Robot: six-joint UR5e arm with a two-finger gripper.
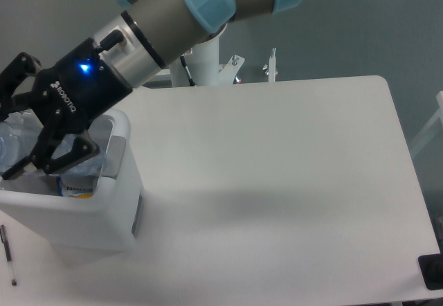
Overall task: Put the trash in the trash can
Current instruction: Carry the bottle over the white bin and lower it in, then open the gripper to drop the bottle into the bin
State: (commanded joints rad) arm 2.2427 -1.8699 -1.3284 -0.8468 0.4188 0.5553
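- The end effector (8, 122) was at the left edge of the view, above the open mouth of the trash can (104, 209). Its two black fingers (21, 67) were spread wide apart, one high and one low.
- Between the fingers there was a clear plastic bottle (12, 140), partly over the left side of the bin opening. I could not tell if the fingers touched it.
- The body of the end effector was matte black with white letters and one small blue light. Behind it came a silver metal ring and then the grey arm (187, 8) with pale-blue glossy joint covers.
- The trash can was a white rectangular plastic bin with rounded corners and smooth walls. It had a grey panel on the side that faced right.
- Inside the bin, a blue-and-yellow packet (77, 185) was visible under the lower finger, with some pale crumpled plastic above it.
- The counter (277, 181) was white, flat and smooth, with rounded corners.
- A thin dark pen (7, 254) lay on the counter, near the lower left corner of the bin.
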